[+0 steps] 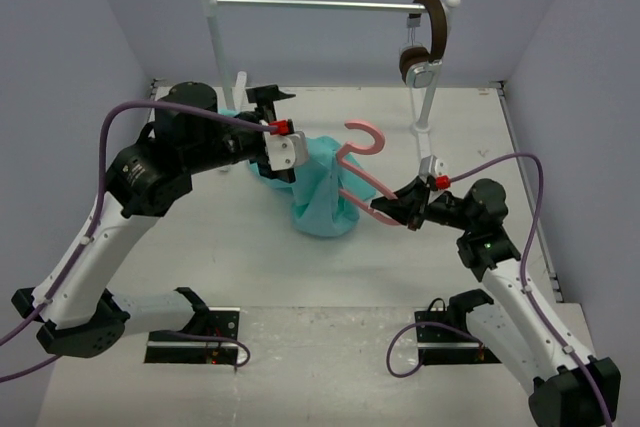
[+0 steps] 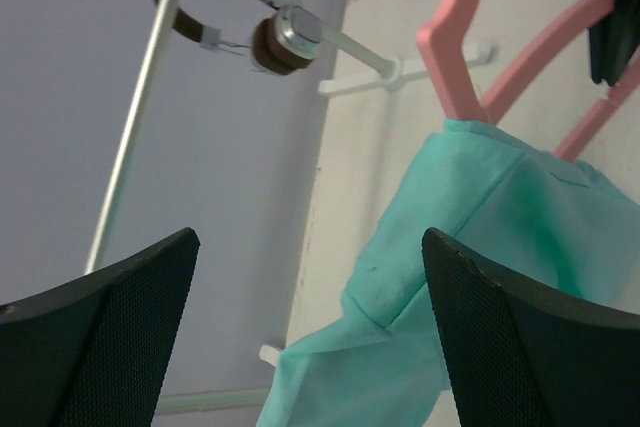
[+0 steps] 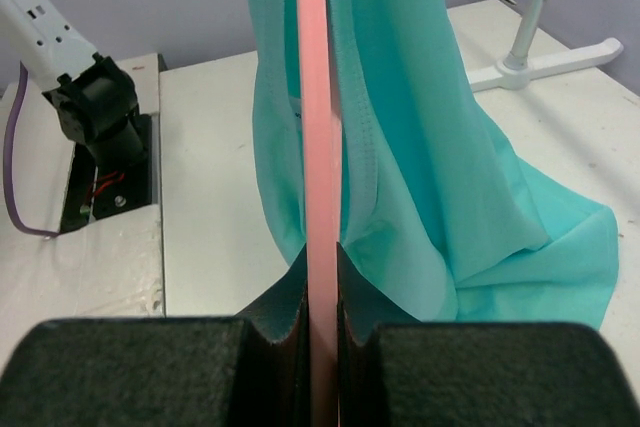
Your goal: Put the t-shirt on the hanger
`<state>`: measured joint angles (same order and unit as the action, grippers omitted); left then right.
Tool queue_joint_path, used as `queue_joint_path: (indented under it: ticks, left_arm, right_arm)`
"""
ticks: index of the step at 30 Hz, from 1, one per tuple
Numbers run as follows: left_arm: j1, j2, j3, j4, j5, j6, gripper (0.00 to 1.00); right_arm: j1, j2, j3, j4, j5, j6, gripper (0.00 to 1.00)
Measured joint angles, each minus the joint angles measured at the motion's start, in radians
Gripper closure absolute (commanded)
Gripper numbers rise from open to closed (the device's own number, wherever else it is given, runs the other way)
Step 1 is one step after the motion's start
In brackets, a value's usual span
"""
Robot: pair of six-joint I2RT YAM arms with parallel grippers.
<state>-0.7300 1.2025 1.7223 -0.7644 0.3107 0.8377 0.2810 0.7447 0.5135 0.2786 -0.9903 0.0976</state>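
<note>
The pale-pink hanger (image 1: 362, 142) is held in the air at mid-table, hook up. My right gripper (image 1: 388, 209) is shut on its lower bar, and the pink bar (image 3: 320, 147) runs straight up from between the closed jaws. The teal-green t-shirt (image 1: 325, 192) is draped on the hanger, with its lower part bunched on the table. It also shows in the right wrist view (image 3: 430, 147) and the left wrist view (image 2: 480, 237). My left gripper (image 1: 290, 169) is at the shirt's left side. Its fingers (image 2: 110, 327) stand wide apart with nothing between them, and the shirt lies just beyond.
A white clothes rack (image 1: 310, 4) stands at the back, with brown-and-silver headphones (image 1: 428, 39) hanging at the right end of its rod. The rack's foot (image 3: 545, 62) rests on the table behind the shirt. Grey walls close in the left, right and back.
</note>
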Motion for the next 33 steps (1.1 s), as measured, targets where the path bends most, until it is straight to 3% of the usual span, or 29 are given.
queue_joint_path:
  ticks: [3, 6, 9, 10, 11, 12, 13, 21, 23, 26, 27, 31, 33]
  left_arm:
    - [0.000, -0.002, -0.025, -0.062, 0.074, -0.002, 0.15]
    - [0.000, -0.015, -0.066, -0.101, 0.135, -0.013, 0.38]
    - [0.000, -0.021, -0.102, -0.117, 0.148, -0.032, 0.44]
    - [0.000, -0.021, -0.110, -0.117, 0.145, -0.037, 0.55]
    - [0.000, -0.021, -0.116, -0.116, 0.141, -0.041, 0.81]
    - [0.000, -0.020, -0.119, -0.117, 0.140, -0.047, 0.85]
    - [0.000, -0.019, -0.120, -0.117, 0.140, -0.056, 1.00]
    - [-0.005, -0.027, -0.129, -0.189, 0.152, -0.061, 1.00]
    - [-0.005, -0.040, -0.135, -0.189, 0.158, -0.062, 1.00]
    - [-0.003, -0.066, -0.152, -0.180, 0.158, -0.087, 1.00]
    - [-0.002, -0.076, -0.165, -0.175, 0.152, -0.105, 1.00]
    - [-0.004, -0.098, -0.225, -0.128, 0.107, -0.175, 1.00]
    - [-0.004, -0.100, -0.249, -0.105, 0.066, -0.200, 1.00]
  right_arm:
    - [0.000, -0.005, 0.013, -0.020, -0.026, -0.031, 1.00]
    - [-0.001, -0.010, 0.030, -0.028, -0.046, -0.058, 1.00]
    - [-0.001, -0.025, 0.034, -0.045, -0.080, -0.087, 1.00]
    - [-0.001, -0.028, 0.035, -0.048, -0.091, -0.094, 1.00]
    - [-0.001, -0.031, 0.035, -0.054, -0.101, -0.101, 1.00]
    - [-0.002, -0.034, 0.036, -0.066, -0.106, -0.111, 1.00]
    - [-0.003, -0.034, 0.038, -0.082, -0.109, -0.123, 1.00]
    - [-0.017, -0.018, 0.065, -0.136, -0.101, -0.183, 0.98]
    - [-0.017, -0.008, 0.079, -0.137, -0.103, -0.188, 0.86]
    - [-0.015, 0.013, 0.104, -0.121, -0.099, -0.168, 0.39]
    - [-0.015, 0.019, 0.114, -0.115, -0.086, -0.149, 0.30]
    - [-0.008, 0.024, 0.181, -0.135, 0.098, -0.035, 0.04]
    - [-0.006, -0.002, 0.205, -0.178, 0.266, 0.065, 0.01]
